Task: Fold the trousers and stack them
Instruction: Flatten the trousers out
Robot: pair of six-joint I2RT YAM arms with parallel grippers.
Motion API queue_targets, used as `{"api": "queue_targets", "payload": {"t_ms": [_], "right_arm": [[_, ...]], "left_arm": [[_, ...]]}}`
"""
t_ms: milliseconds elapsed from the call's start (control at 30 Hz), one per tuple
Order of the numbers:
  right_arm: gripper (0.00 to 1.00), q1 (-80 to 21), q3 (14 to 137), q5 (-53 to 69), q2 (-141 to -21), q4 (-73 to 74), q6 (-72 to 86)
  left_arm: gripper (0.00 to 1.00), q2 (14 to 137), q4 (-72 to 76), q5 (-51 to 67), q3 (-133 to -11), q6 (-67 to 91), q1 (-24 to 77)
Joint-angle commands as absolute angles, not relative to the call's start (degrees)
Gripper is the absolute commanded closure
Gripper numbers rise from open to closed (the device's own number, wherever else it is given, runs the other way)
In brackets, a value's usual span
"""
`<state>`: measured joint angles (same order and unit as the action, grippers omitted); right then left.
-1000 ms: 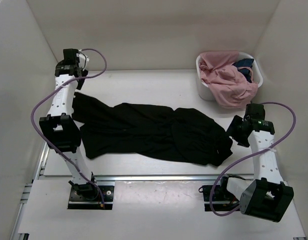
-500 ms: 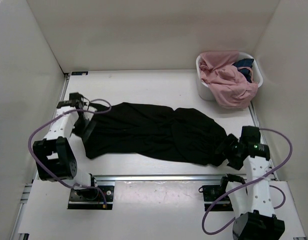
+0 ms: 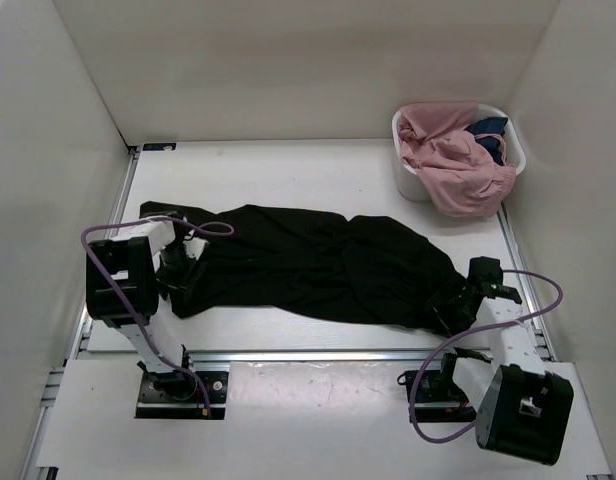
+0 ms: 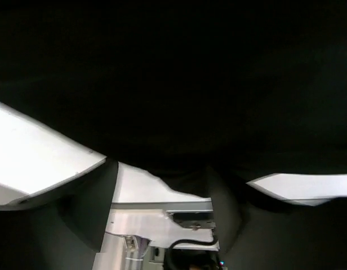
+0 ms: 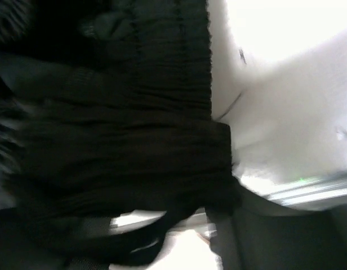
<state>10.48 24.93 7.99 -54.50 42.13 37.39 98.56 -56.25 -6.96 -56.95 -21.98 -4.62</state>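
The black trousers [image 3: 308, 262] lie spread lengthwise across the white table, legs to the left and ribbed waistband [image 5: 134, 112] to the right. My left gripper [image 3: 178, 272] is low on the table at the leg end. In the left wrist view the left gripper [image 4: 162, 174] is open, its dark fingers [image 4: 89, 208] wide apart, and black cloth [image 4: 179, 84] fills the view just ahead of the tips. My right gripper [image 3: 450, 305] is down at the waistband's near corner. In the blurred right wrist view the right gripper [image 5: 162, 208] has its fingers apart around the waistband edge.
A white basket [image 3: 413, 185] at the back right holds a pink garment [image 3: 453, 165] and a small dark blue cloth [image 3: 488, 128]. A metal rail [image 3: 308, 355] runs along the table's near edge. White walls close in the left, back and right sides.
Both arms have folded down from raised poses. The left gripper dropped from the back left to the leg end; the right gripper moved down to the waistband corner. The trousers lie as before, except that the far leg's end has shifted a little toward the front.
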Motion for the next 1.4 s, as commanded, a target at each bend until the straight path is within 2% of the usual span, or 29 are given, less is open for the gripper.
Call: {"api": "queue_targets", "payload": {"t_ms": [0, 33, 67, 100, 167, 200, 400, 500, 600, 900, 1000, 1167, 1267, 1367], "right_arm": [[0.43, 10.3, 22.0, 5.9, -57.4, 33.8, 38.5], [0.54, 10.3, 22.0, 5.3, -57.4, 33.2, 38.5], [0.74, 10.3, 22.5, 4.6, -57.4, 34.0, 38.5], [0.81, 10.3, 23.3, 4.6, -57.4, 34.6, 38.5], [0.93, 10.3, 28.5, 3.4, -56.9, 38.0, 37.4], [1.0, 10.3, 31.3, 2.7, -56.9, 39.7, 36.0], [1.0, 11.3, 60.6, -4.2, -59.5, 53.9, 28.7], [1.0, 12.5, 69.6, -1.0, -64.0, 58.2, 25.2], [1.0, 12.5, 71.5, 2.2, -66.0, 60.4, 24.6], [1.0, 12.5, 61.1, 10.0, -63.5, 58.7, 25.8], [1.0, 12.5, 61.1, 7.0, -63.5, 60.2, 24.4], [1.0, 15.8, 63.7, -2.1, -66.2, 62.2, 19.6], [1.0, 18.1, 64.9, -0.8, -68.3, 63.0, 18.5], [1.0, 18.1, 65.4, 0.4, -68.9, 63.0, 19.1]], "left_arm": [[0.35, 98.6, -53.4, -3.2, -56.0, -20.4, -4.3], [0.64, 99.4, -53.4, -2.5, -56.0, -20.4, -4.3], [0.79, 99.9, -52.9, -2.5, -56.0, -20.4, -4.3], [0.86, 99.9, -52.9, -2.5, -56.0, -20.4, -4.3], [0.86, 98.4, -52.9, -5.4, -56.6, -21.2, -4.3], [0.86, 97.5, -52.2, -10.6, -57.7, -22.6, -4.3], [0.86, 92.3, -51.8, -20.5, -70.6, -31.9, -12.7], [0.86, 92.3, -53.4, -23.2, -76.2, -36.0, -16.5], [0.86, 92.3, -53.4, -23.8, -76.7, -37.3, -17.8], [0.83, 88.5, -54.0, -23.3, -66.1, -37.3, -18.4], [0.78, 86.6, -56.1, -23.2, -65.5, -37.8, -18.4], [0.38, 87.7, -68.6, -8.1, -65.3, -36.0, -17.8], [0.24, 84.7, -66.1, -8.1, -62.8, -36.0, -21.3], [0.18, 83.4, -63.9, -5.3, -62.8, -37.7, -23.9]]}}
